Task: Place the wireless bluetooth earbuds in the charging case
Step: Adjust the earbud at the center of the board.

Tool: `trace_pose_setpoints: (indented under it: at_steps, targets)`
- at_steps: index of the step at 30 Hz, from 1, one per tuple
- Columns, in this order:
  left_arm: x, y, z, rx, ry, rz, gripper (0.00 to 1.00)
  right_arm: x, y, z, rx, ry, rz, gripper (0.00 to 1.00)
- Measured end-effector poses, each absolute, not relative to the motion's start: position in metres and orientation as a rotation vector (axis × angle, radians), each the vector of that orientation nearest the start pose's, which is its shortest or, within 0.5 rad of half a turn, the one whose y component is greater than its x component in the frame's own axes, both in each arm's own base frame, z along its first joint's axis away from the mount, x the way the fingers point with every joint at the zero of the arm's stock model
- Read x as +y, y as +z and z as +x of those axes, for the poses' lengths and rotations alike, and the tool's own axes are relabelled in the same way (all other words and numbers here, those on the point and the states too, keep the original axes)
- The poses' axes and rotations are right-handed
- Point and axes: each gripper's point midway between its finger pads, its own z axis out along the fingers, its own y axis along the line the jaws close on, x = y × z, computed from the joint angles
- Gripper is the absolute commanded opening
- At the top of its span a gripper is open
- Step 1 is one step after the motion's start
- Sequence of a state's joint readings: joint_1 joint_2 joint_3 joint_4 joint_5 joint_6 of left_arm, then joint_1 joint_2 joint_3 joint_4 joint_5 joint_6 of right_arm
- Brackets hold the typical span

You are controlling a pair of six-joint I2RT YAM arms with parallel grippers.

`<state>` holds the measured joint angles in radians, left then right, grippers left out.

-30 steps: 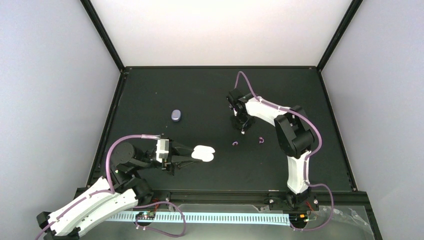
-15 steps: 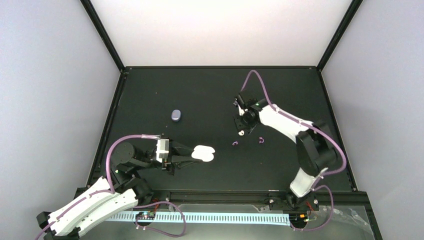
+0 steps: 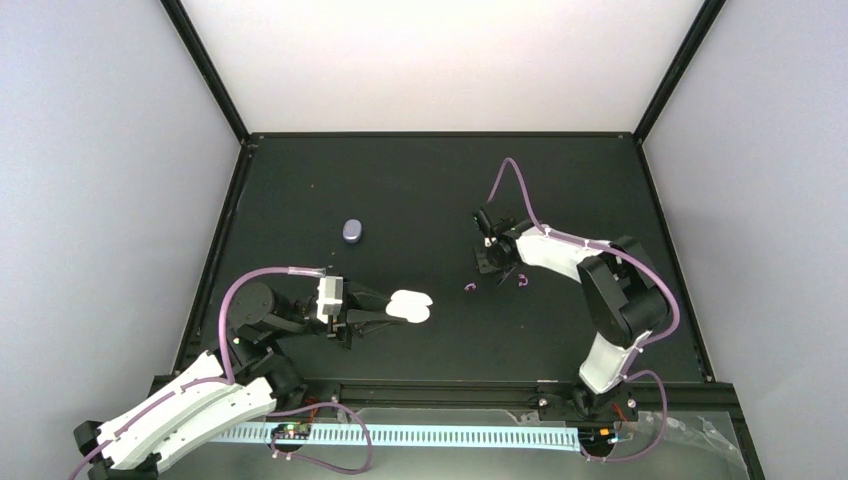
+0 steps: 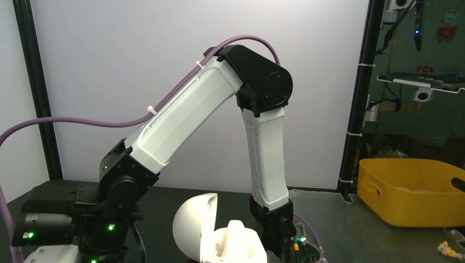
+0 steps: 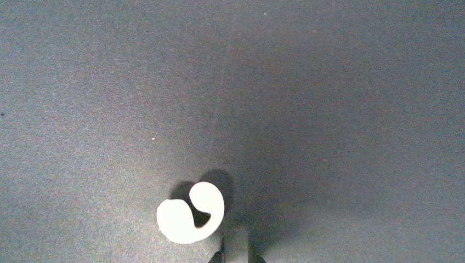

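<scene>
My left gripper (image 3: 392, 308) is shut on the open white charging case (image 3: 410, 306), holding it near the table's front left. In the left wrist view the case (image 4: 233, 244) shows with its lid (image 4: 192, 224) swung up. My right gripper (image 3: 490, 264) is low over the table middle. In the right wrist view its jaws (image 5: 237, 256) stand close together and empty, just right of a white earbud (image 5: 190, 212) lying on the table. Two purple earbuds (image 3: 469, 288) (image 3: 522, 281) lie in front of that gripper. The other white earbud sits in the open case.
A closed grey-purple oval case (image 3: 352, 231) lies at the left middle of the black table (image 3: 400, 180). The right arm (image 4: 263, 137) stands behind the white case in the left wrist view. A yellow bin (image 4: 408, 192) sits off the table.
My right arm has swung its gripper a little forward and right and lowered it toward the table beside the white earbud. The left arm and the white case have not moved.
</scene>
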<state>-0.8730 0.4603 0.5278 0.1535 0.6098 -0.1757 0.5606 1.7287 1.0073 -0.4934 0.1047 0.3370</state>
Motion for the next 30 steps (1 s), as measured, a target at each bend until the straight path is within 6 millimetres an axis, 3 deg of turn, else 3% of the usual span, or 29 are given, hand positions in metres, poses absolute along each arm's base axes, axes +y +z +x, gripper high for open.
trace_pose_setpoints:
  at_steps: [13,21,30]
  targets:
    - [-0.243,0.353,0.075,1.141,-1.266,1.004,0.02,0.208,0.026,0.334,2.745,0.148,-0.324,0.07]
    - [-0.243,0.353,0.076,1.143,-1.266,1.004,0.02,0.243,0.033,0.338,2.721,0.221,-0.402,0.08]
    - [-0.243,0.353,0.076,1.143,-1.266,1.004,0.02,0.246,0.05,0.337,2.664,0.225,-0.477,0.22]
